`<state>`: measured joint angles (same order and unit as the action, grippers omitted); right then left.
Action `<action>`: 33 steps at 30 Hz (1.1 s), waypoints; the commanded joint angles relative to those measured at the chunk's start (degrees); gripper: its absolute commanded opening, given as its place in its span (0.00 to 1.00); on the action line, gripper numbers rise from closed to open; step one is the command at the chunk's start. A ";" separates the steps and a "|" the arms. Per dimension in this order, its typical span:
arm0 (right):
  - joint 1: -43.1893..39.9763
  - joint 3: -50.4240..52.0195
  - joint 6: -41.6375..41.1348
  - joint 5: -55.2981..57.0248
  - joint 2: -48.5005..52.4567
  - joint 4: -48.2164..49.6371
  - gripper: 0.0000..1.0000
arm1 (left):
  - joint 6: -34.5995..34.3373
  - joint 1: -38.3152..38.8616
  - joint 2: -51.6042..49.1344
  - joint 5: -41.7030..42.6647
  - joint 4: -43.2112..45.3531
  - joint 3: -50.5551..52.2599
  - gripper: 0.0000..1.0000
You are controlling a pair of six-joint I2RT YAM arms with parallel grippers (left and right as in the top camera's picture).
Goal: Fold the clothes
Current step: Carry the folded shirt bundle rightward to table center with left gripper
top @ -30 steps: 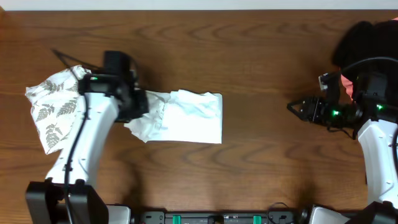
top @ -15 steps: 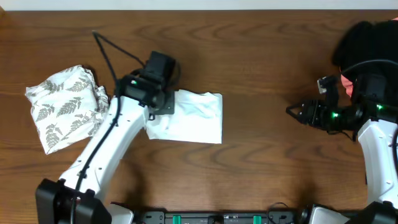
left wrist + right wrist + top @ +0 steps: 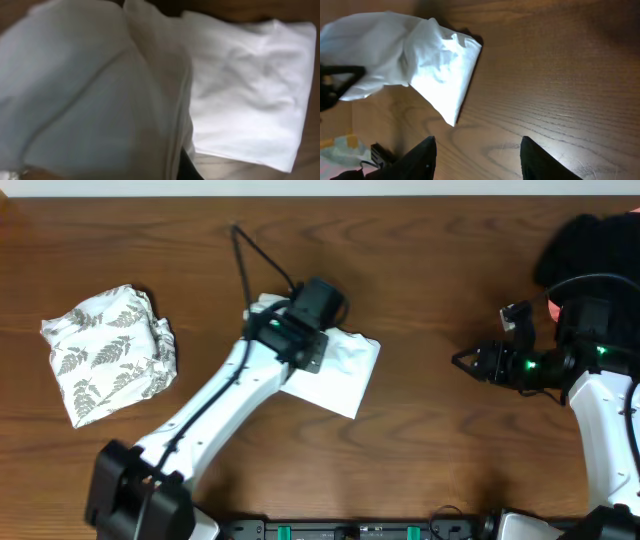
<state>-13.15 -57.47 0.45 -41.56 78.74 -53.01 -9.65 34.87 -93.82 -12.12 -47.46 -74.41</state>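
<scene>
Plainly, the white shirt (image 3: 345, 375) is the piece being worked. It lies near the middle of the table (image 3: 430, 470), already folded into a rough rectangle. Seen from above, its long axis runs on a slant from upper left to lower right, and its free lower corner points toward the robot's right side. The left claw (image 3: 298, 348) sits right on the shirt's upper-left end, its jaws fully closed. In the left wrist view white cloth fills the frame and bunches into a raised ridge close to the lens, so I judge the claw has a fold of the shirt pinched, though the fingertips themselves are hidden. The right wrist view agrees, showing that end of the shirt raised off the wood while the far end lies flat. The right claw (image 3: 468, 363) is well apart from the shirt across bare table, to the shirt's right. It faces the shirt with its jaws about half open and nothing between them. The left arm is therefore much the nearer, and any next fold or tug would most likely come from that side, along or across the slanted axis. Further out, a leaf-print garment (image 3: 105, 360) lies bundled at the far left, and a black garment (image 3: 585, 245) is heaped at the far right behind the right arm.
</scene>
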 commanded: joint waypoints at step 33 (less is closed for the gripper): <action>1.60 -0.13 -2.12 -0.59 0.00 0.26 0.53 | 18.12 23.10 -2.58 2.01 -3.54 -1.27 0.79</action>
<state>-12.29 -57.47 -0.86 -41.54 78.74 -52.88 6.96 58.48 -96.14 -9.34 -50.26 -74.46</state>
